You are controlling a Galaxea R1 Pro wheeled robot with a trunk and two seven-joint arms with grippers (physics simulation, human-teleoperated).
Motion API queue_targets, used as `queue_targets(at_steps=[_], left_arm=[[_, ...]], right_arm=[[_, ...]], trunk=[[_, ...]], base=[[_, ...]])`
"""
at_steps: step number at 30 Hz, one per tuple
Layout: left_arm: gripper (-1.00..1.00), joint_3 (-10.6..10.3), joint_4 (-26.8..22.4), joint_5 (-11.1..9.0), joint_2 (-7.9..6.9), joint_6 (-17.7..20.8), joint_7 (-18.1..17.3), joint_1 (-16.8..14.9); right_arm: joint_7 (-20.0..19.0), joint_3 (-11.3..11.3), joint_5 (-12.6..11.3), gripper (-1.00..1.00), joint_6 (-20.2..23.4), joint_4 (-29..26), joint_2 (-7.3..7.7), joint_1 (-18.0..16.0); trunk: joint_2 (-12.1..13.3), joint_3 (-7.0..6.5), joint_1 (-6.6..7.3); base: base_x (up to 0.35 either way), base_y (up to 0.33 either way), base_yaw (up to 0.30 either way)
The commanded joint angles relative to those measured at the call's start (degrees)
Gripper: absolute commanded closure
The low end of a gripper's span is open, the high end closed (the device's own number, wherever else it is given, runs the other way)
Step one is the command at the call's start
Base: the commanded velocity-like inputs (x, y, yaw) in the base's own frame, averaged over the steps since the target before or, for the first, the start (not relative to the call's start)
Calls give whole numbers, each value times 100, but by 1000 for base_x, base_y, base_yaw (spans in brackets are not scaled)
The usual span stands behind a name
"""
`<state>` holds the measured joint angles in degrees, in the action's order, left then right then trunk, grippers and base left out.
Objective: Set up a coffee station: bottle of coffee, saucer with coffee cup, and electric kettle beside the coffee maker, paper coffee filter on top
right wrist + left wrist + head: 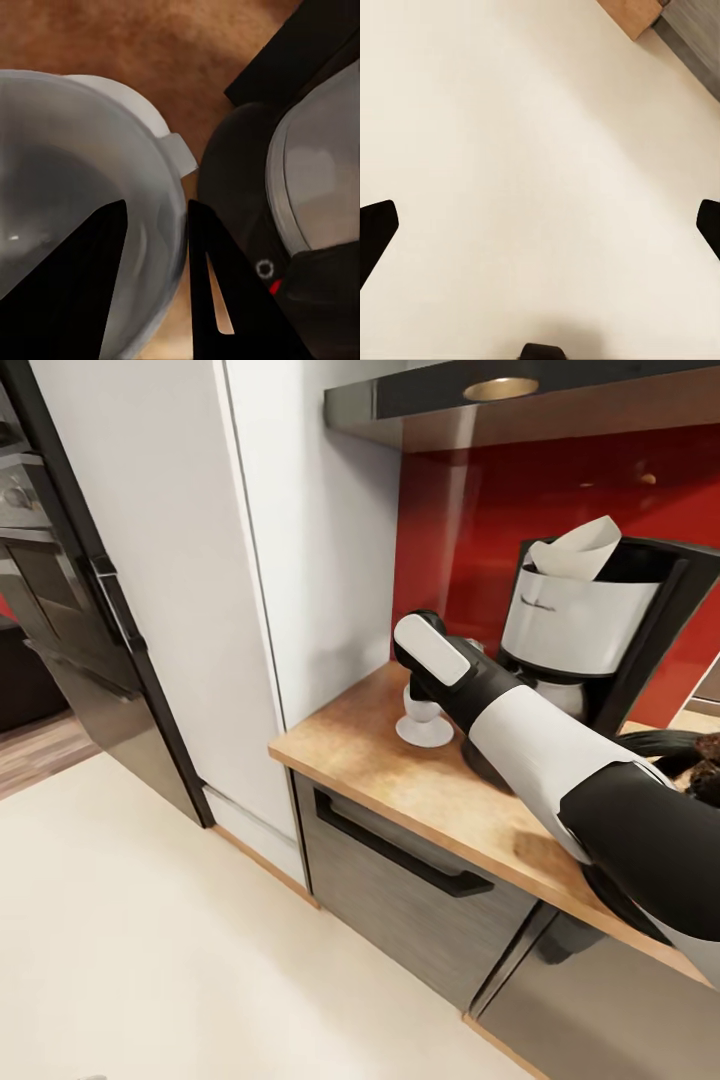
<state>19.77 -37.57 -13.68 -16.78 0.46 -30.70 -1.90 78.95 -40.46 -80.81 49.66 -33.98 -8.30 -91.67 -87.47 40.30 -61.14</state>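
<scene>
On the wooden desk (380,760) the coffee maker (590,630) stands with a paper filter (578,550) in its top, and at its nine o'clock the right claw (156,285) pinches the cup's (75,180) rim, cup looking empty, on the saucer (424,732), while the left claw (540,225) hangs wide over the floor (510,150).

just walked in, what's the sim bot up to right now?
The right gripper is at the coffee cup, one finger inside and one outside its rim, on the wooden countertop beside the coffee maker. In the head view the cup sits on the white saucer. A paper filter already sticks out of the maker's top. The left gripper hangs open over the pale floor.
</scene>
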Motion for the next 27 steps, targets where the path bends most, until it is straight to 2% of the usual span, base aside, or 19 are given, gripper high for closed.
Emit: queue_targets(at_steps=[1, 27], left_arm=[[-100, 9, 49, -29, 0, -2, -31, -3], [-100, 10, 136, -34, -1, -20, -32, -3]], right_arm=[[50, -32, -60, 100, 53, -3, 4, -9], [50, -41, -66, 100, 53, -3, 5, -1]], trunk=[[-3, 5, -1], [-3, 7, -1]], base=[[65, -1, 0], [-2, -3, 0]])
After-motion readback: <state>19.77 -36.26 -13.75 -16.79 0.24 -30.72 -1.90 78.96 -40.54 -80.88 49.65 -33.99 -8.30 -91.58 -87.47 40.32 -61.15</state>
